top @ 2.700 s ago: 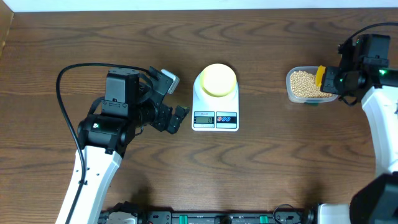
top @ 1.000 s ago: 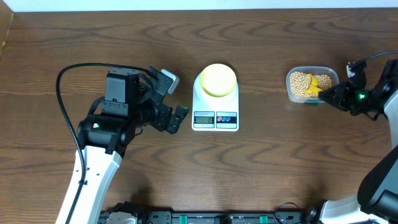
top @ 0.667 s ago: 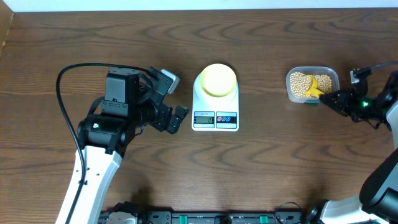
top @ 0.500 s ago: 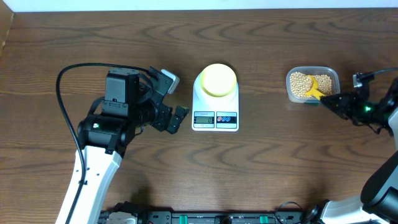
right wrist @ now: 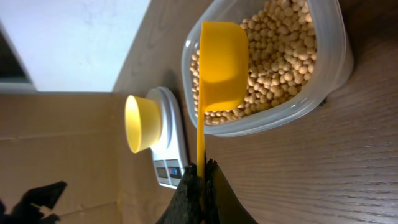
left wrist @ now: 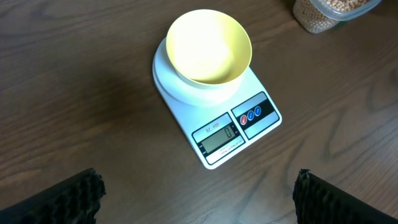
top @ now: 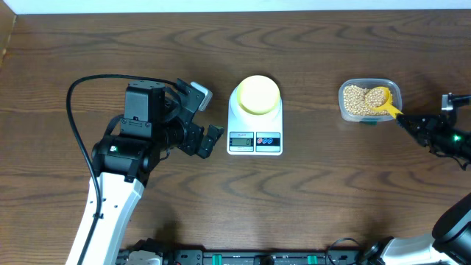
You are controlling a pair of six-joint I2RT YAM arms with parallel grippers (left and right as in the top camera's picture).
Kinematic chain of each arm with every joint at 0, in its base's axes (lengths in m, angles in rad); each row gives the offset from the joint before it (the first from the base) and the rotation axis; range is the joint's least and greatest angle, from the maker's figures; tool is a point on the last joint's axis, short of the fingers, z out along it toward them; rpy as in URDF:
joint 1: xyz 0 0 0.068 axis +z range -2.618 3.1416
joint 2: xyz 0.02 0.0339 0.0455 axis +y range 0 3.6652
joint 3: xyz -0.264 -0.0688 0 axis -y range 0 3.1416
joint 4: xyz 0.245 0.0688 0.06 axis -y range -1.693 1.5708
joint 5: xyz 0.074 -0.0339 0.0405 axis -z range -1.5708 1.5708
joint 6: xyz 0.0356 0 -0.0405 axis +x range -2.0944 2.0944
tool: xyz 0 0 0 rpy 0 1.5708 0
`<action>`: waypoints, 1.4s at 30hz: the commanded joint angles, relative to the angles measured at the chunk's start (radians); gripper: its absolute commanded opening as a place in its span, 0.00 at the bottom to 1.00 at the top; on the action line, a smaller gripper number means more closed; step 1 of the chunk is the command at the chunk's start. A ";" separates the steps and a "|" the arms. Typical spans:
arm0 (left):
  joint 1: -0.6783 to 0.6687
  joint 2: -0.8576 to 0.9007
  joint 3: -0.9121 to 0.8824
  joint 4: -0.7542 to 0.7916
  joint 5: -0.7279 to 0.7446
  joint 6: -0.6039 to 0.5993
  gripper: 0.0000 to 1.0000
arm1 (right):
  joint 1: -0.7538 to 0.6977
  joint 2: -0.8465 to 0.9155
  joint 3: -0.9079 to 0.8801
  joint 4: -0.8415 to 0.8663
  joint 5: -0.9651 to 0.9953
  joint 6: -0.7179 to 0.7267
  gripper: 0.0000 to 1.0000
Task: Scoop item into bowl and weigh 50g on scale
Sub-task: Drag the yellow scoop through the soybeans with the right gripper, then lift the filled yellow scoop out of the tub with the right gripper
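My right end effector pinches the thin handle of the yellow scoop. The scoop's cup is over the beans in the tub, at 3 o'clock from the scale. The empty bowl sits on the scale. My left end effector is wide and holds nothing, at 9 o'clock from the scale, above the desk.

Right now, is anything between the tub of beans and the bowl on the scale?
Nothing visible. Only bare brown wooden table lies between the clear plastic tub of small beige beans and the pale yellow round bowl on the white flat scale.
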 commanded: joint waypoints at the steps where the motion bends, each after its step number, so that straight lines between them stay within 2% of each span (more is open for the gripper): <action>1: 0.000 0.004 0.006 0.000 0.012 -0.005 1.00 | -0.026 0.016 -0.003 -0.018 -0.122 0.005 0.01; 13: 0.000 0.004 0.006 0.000 0.012 -0.005 1.00 | -0.104 0.016 -0.007 -0.115 -0.245 0.004 0.01; 28: 0.000 0.004 0.006 0.000 0.012 -0.005 1.00 | -0.099 0.016 -0.014 -0.193 -0.383 -0.032 0.01; 42: 0.000 0.004 0.006 0.000 0.012 -0.005 1.00 | 0.116 0.016 -0.014 -0.208 -0.466 -0.008 0.01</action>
